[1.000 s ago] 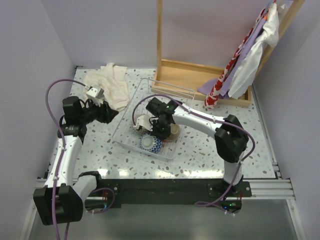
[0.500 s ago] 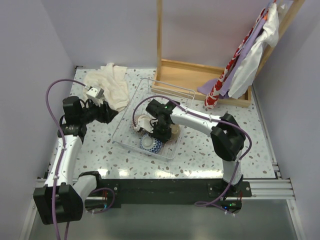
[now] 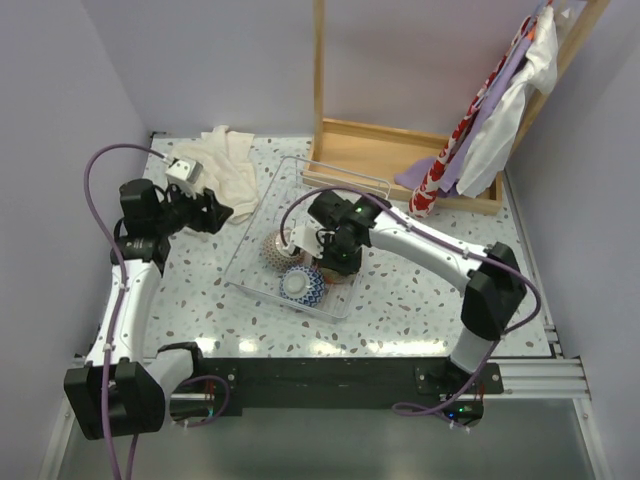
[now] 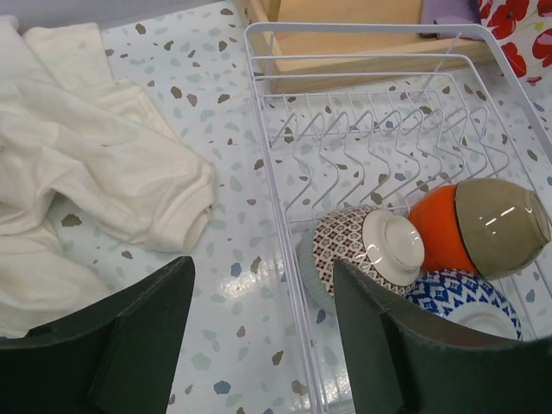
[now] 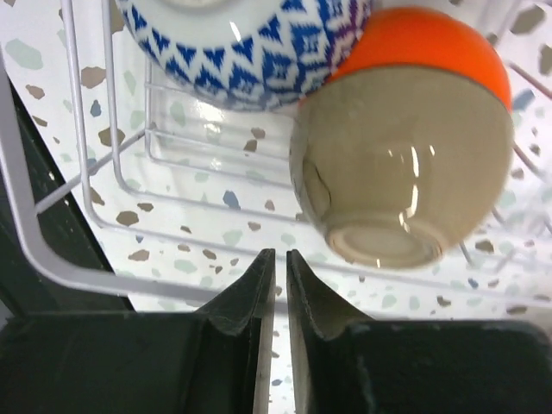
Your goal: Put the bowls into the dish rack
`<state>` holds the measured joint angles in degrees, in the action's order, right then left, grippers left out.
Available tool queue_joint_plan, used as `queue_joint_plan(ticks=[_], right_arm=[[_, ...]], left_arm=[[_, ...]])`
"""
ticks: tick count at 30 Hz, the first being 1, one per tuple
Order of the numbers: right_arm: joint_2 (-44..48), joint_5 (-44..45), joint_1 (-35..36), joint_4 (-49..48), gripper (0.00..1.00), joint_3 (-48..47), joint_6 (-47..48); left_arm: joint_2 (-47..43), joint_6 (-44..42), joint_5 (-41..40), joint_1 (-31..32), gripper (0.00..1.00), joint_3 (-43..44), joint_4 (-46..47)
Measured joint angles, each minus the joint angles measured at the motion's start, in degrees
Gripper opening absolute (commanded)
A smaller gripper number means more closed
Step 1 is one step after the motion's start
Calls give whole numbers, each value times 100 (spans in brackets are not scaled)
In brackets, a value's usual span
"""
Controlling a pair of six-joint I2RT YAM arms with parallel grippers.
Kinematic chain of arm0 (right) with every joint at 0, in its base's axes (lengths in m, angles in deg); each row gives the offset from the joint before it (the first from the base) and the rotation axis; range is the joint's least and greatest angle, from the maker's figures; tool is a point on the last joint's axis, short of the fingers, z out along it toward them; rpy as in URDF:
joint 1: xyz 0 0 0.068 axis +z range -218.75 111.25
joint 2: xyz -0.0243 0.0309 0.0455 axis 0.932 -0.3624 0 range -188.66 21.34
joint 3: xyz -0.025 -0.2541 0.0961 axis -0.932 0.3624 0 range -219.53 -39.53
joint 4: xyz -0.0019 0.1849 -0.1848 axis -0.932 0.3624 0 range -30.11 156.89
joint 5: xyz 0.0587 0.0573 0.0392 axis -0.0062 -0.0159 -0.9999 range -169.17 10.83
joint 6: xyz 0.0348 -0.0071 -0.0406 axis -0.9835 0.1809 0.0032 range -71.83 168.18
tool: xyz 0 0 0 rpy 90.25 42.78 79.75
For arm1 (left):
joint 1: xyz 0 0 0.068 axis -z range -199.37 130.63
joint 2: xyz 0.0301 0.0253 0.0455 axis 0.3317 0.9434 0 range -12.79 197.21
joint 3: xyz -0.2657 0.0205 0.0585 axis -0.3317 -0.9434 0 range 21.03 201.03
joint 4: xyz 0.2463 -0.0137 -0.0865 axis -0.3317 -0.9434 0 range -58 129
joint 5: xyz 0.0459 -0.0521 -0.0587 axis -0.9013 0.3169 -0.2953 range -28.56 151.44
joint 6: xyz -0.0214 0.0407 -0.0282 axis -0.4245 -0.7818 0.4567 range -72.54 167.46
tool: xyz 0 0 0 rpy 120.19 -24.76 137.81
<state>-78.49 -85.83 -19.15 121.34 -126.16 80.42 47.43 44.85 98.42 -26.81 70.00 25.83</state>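
Note:
The dish rack (image 3: 335, 172) of thin clear bars stands mid-table. Several bowls lie in its near end: a brown-patterned bowl (image 3: 277, 248) with a pale foot, a blue-patterned bowl (image 3: 300, 285), and an orange bowl with a tan bowl nested against it (image 3: 347, 268). My right gripper (image 3: 338, 260) is over the tan bowl (image 5: 401, 164), shut and empty (image 5: 280, 267), just clear of its foot. The orange bowl (image 5: 423, 43) and blue bowl (image 5: 241, 43) lie beyond. My left gripper (image 3: 222, 212) is open and empty (image 4: 267, 345) left of the rack (image 4: 362, 30), facing the brown-patterned bowl (image 4: 371, 250).
A crumpled white cloth (image 3: 215, 165) lies at the far left, close to my left gripper. A wooden tray-like frame (image 3: 400, 150) with a tall post stands behind the rack. Clothes (image 3: 490, 120) hang at the far right.
My right gripper has pulled back to the right, uncovering the brown-patterned bowl. My left arm has drawn back a little towards the far left.

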Motion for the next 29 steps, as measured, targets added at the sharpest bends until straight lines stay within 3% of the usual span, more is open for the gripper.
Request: queue_joint_plan(ticks=[2, 3, 4, 7, 12, 15, 20, 29], right_arm=[[319, 107, -61, 70, 34, 87, -61], [481, 129, -96, 96, 43, 142, -136], [632, 142, -144, 107, 63, 205, -219], [1029, 109, -413, 96, 99, 354, -490], [1956, -304, -1097, -315, 99, 793, -988], [2616, -308, -1121, -616, 99, 1182, -1484], [3178, 514, -1080, -962, 99, 1731, -2490], [4258, 1674, -1451, -857, 99, 2516, -3211]], left_arm=[[9, 0, -24, 2, 74, 81, 15], [9, 2, -35, 2, 99, 98, 26], [9, 2, -39, 9, 100, 105, 28], [9, 33, -96, 42, 100, 105, 26], [9, 50, -232, 111, 100, 105, 31], [9, 48, -389, 116, 100, 96, 31], [22, 44, -973, 122, 100, -2, 74], [498, 46, -1825, 125, 100, -109, 337]])
